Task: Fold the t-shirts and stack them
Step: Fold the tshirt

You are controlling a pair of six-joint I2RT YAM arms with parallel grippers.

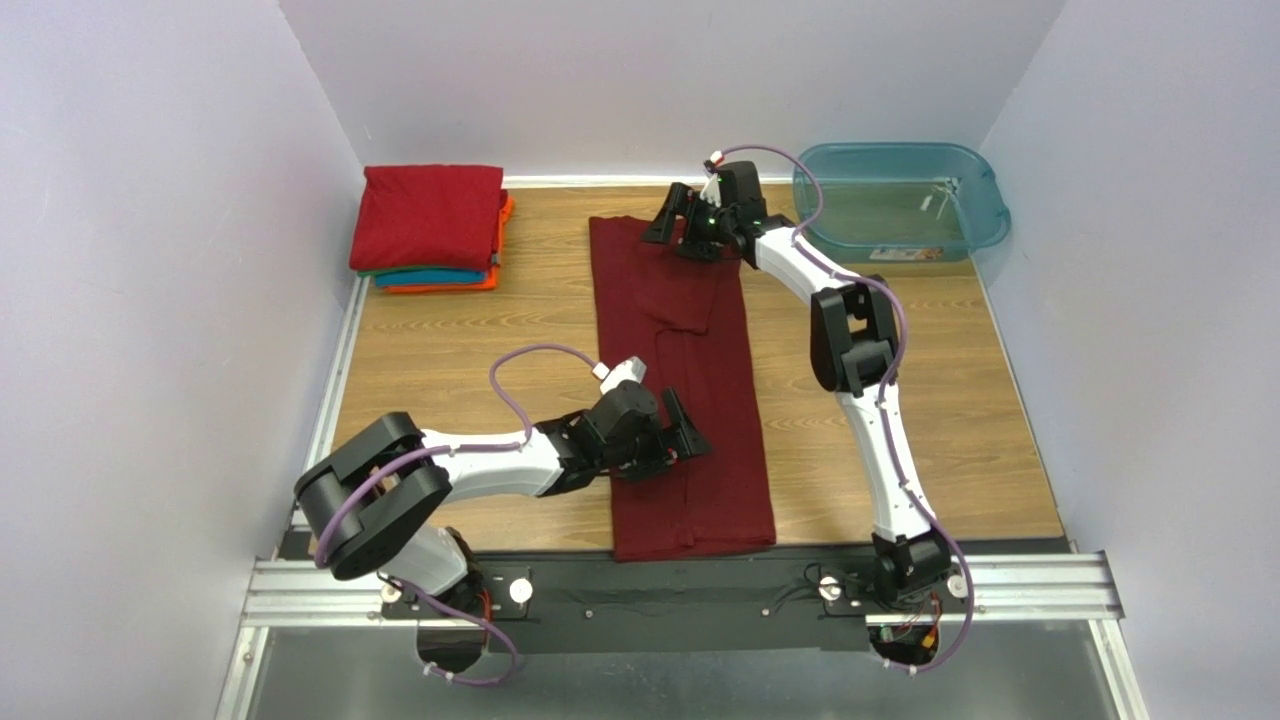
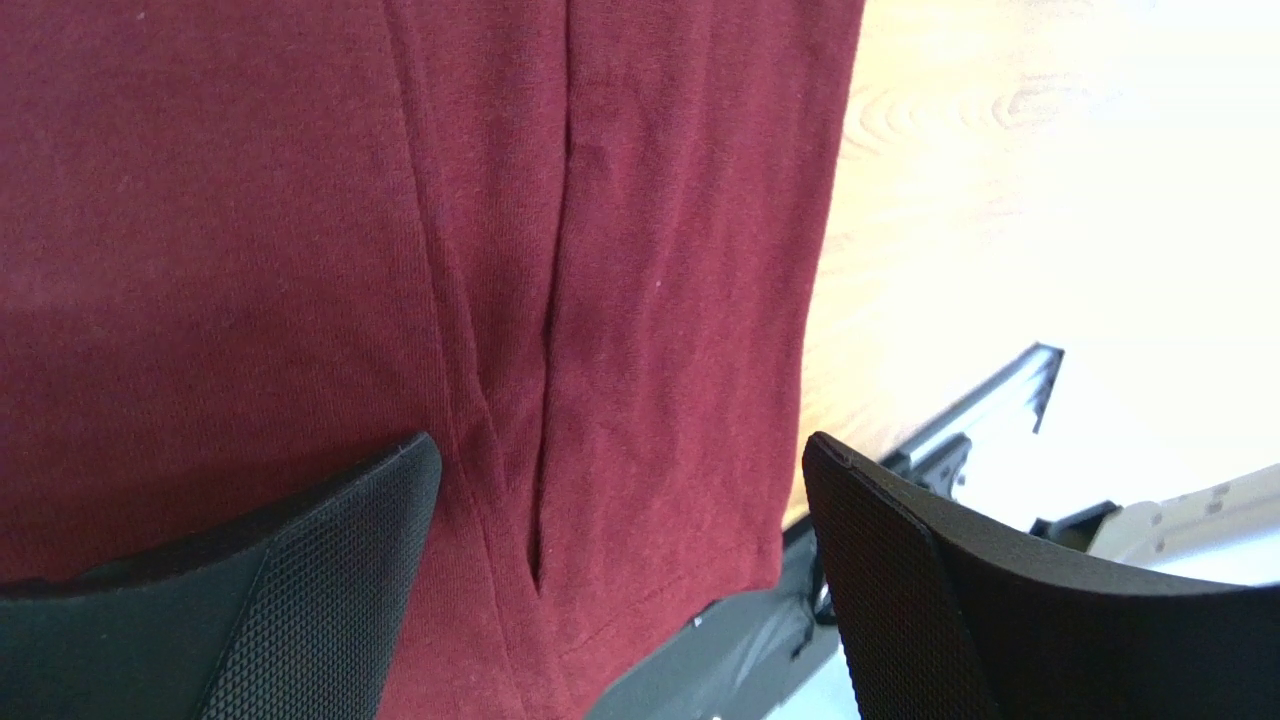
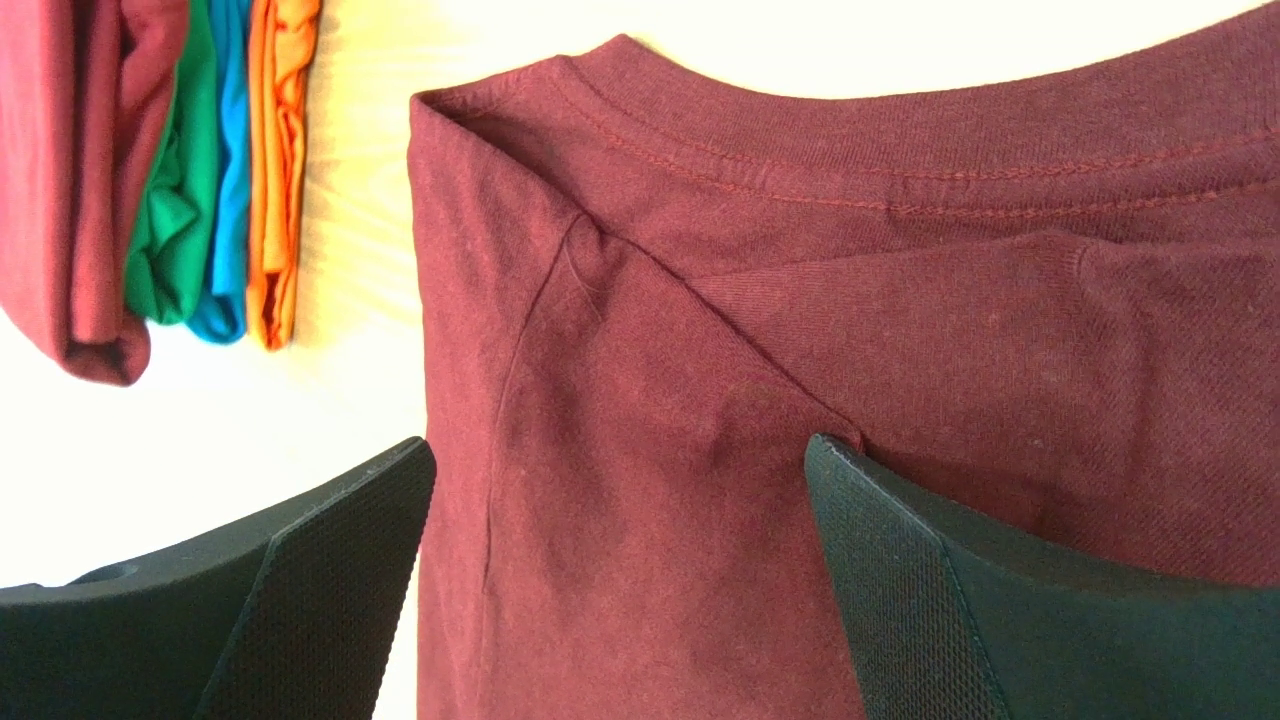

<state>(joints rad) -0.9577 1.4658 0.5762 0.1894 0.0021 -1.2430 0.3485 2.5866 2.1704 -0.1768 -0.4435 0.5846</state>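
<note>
A dark maroon t-shirt [image 1: 724, 450] lies on the wooden table as a long strip, sleeves folded in, collar at the far end. My left gripper [image 1: 679, 428] hovers open over its near left part; the left wrist view has the cloth [image 2: 226, 225] and its hem between the spread fingers of this gripper [image 2: 616, 450], which hold nothing. My right gripper [image 1: 679, 225] stands open over the collar end. In the right wrist view the shirt [image 3: 902, 270] fills the span of that gripper [image 3: 619, 447]. Folded t-shirts are stacked [image 1: 431, 225] at the far left, red on top.
A translucent teal tub [image 1: 899, 203] stands at the far right corner. The folded stack [image 3: 181, 165] shows red, green, blue and orange layers edge-on. White walls close in three sides. A metal rail [image 1: 676, 593] with the arm bases runs along the near edge.
</note>
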